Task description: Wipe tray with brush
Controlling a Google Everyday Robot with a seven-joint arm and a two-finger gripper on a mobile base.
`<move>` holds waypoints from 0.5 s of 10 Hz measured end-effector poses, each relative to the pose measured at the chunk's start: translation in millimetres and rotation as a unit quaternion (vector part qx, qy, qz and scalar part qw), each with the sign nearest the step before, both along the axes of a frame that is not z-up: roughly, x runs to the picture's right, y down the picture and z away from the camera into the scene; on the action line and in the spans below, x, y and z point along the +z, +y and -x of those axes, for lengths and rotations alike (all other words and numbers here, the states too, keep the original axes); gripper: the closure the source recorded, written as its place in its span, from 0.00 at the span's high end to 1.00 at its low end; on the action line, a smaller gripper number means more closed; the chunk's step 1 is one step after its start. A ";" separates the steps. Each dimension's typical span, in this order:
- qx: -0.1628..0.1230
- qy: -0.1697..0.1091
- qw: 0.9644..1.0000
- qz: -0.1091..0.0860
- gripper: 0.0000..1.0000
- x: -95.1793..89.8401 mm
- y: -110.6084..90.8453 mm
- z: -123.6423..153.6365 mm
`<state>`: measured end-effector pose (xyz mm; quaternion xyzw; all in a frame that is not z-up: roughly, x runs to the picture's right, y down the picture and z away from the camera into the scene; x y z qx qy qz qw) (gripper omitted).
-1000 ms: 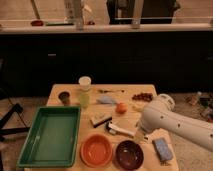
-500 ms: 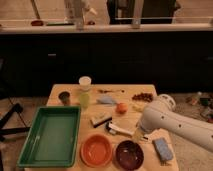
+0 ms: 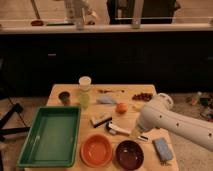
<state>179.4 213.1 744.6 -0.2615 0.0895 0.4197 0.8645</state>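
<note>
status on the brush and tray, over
Gripper open, hanging over the brush's handle. Brush flat on the table, not held. Tray at left, bare. Scrubber sits between them.

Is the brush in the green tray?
No, the brush lies on the table right of the tray, with the gripper over its handle.

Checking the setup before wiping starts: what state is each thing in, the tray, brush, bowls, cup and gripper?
Tray: flat on the table, empty.
Brush: lying on the table, not held.
Orange bowl: upright, empty.
Dark bowl: upright, looks empty.
Cup: upright.
Gripper: low, over the brush's handle, mostly hidden by the arm; open, holding nothing.
</note>
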 end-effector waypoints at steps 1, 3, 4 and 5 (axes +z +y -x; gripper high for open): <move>0.005 0.000 1.000 0.001 0.80 2.4 0.0 3.2; 0.018 0.001 1.000 0.007 0.80 8.3 0.6 11.2; 0.026 0.003 1.000 0.012 0.80 11.5 2.4 14.3; 0.032 0.005 0.999 0.019 0.80 14.5 5.8 16.2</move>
